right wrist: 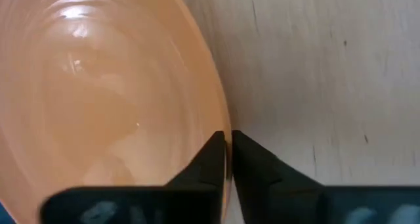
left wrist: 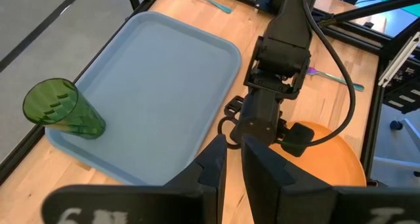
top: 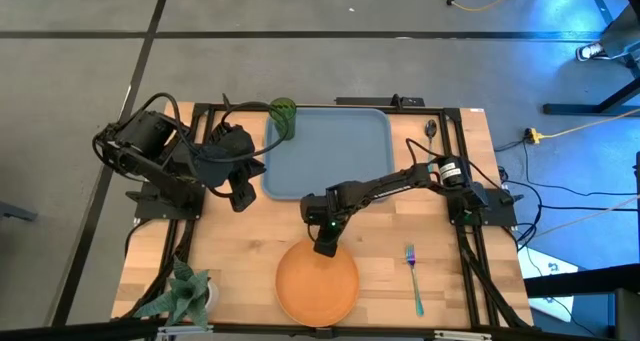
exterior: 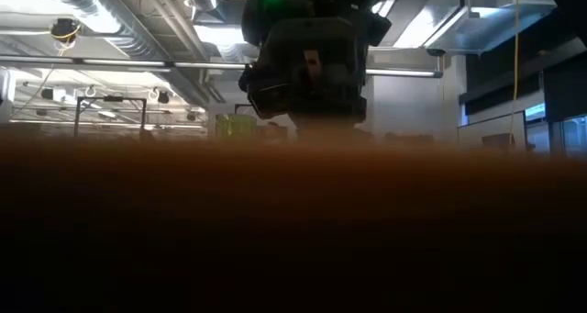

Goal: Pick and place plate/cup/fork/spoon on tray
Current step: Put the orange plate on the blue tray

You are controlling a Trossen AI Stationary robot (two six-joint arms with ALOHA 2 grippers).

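Observation:
The orange plate [top: 317,281] lies on the wooden table near its front edge and fills the bottom of the low view [exterior: 293,221]. My right gripper [top: 325,247] is at the plate's far rim, shut on it. The light-blue tray [top: 335,171] lies at the far middle. The green cup [top: 284,117] stands upright at the tray's far left corner [left wrist: 62,112]. The fork [top: 413,279] lies right of the plate. The spoon [top: 430,129] lies right of the tray. My left gripper [top: 241,195] hangs shut and empty beside the tray's left edge. My right gripper pinches the plate's far rim [right wrist: 227,142] between its two fingers, one finger inside the plate and one outside over the table. The fingers come from above, pointing down. Whether the plate is lifted off the table, I cannot tell.
A pale green plant [top: 182,293] stands at the table's near left corner. Black frame rails run along the table's edges. Bare wood lies between the plate and the tray and left of the plate.

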